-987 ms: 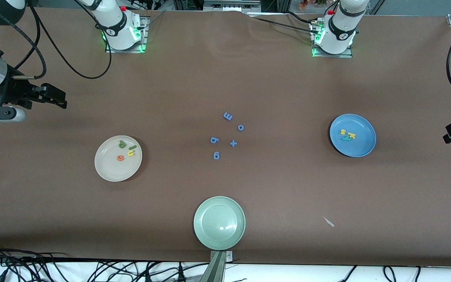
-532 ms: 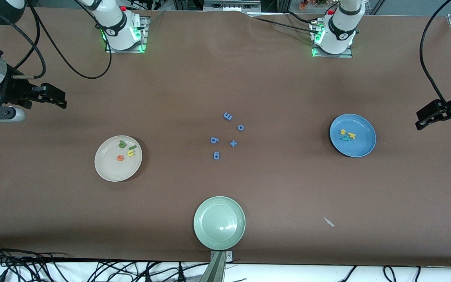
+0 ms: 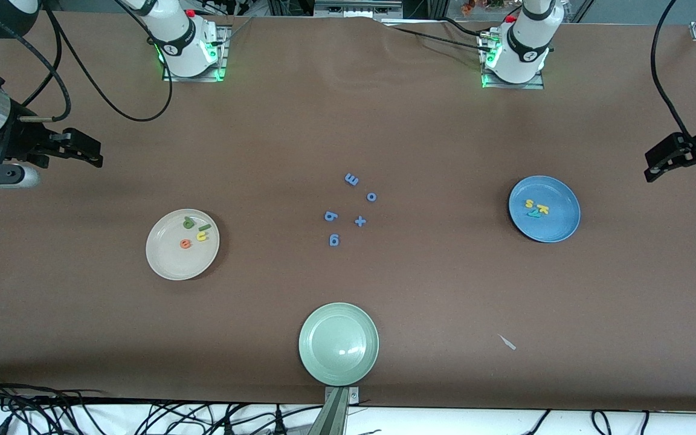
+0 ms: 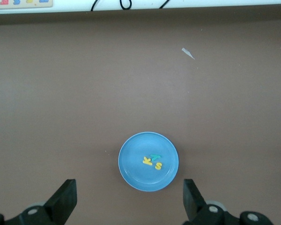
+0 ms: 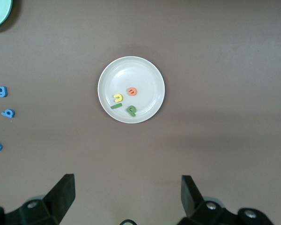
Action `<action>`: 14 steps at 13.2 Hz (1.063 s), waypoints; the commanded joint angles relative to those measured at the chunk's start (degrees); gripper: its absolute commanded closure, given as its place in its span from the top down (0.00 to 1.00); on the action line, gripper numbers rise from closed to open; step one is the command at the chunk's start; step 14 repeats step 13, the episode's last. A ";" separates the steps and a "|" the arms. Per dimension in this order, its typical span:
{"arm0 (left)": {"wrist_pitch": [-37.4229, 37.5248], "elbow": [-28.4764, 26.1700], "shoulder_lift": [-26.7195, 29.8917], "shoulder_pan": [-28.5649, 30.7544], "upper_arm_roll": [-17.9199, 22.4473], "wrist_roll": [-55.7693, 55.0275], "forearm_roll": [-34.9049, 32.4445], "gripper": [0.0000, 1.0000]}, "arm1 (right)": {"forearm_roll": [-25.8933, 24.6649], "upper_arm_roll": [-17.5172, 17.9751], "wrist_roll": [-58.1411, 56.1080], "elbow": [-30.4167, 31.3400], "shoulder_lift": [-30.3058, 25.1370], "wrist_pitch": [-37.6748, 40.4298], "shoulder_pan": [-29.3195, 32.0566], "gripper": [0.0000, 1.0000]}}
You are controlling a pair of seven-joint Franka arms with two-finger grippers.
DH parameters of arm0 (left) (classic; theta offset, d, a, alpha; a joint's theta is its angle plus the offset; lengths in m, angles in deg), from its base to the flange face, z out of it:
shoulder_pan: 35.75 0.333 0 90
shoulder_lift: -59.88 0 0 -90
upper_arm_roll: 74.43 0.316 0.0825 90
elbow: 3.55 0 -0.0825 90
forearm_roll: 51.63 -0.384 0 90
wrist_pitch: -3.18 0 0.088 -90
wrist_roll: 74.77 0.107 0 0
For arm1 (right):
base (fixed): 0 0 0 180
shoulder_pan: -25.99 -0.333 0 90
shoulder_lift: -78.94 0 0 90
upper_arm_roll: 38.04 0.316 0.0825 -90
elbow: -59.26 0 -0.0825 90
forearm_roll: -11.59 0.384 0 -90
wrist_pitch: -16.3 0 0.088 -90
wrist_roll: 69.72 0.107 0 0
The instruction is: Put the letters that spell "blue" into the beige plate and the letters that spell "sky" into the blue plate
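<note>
**Seven letters sorted onto two plates, both grippers empty**

Nearest the front camera sits one glossy pale green plate (image 3: 338,344), round with a raised rim, and a small pale scrap (image 3: 507,342) on the matte brown table cover (image 3: 444,133). Farther back, the beige plate (image 3: 167,263) holds four foam letters: green b (image 3: 188,222), dark green l (image 3: 204,228), yellow u (image 3: 202,237), orange e (image 3: 185,244). Five blue foam pieces (image 3: 351,209) lie mid-table. The blue plate (image 3: 559,226) carries three: yellow s (image 3: 529,204), yellow k (image 3: 543,209), teal y (image 3: 533,213). The left gripper (image 3: 683,158) hangs over its end of the table, jaws spread wide, holding nothing. The right gripper (image 3: 79,149) waits likewise, wide apart and empty.
</note>
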 commanded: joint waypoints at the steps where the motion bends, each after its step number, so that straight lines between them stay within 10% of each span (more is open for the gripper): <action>1: 2.64 -0.95 1.65 -0.85 0.18 1.44 1.83 1.00 | 0.68 -0.04 -0.26 -0.35 -0.61 1.08 0.11 1.00; 14: -2.90 -9.65 4.81 -2.17 0.00 2.06 6.31 1.00 | 0.68 -0.04 -0.26 -0.26 -0.61 1.26 0.11 1.00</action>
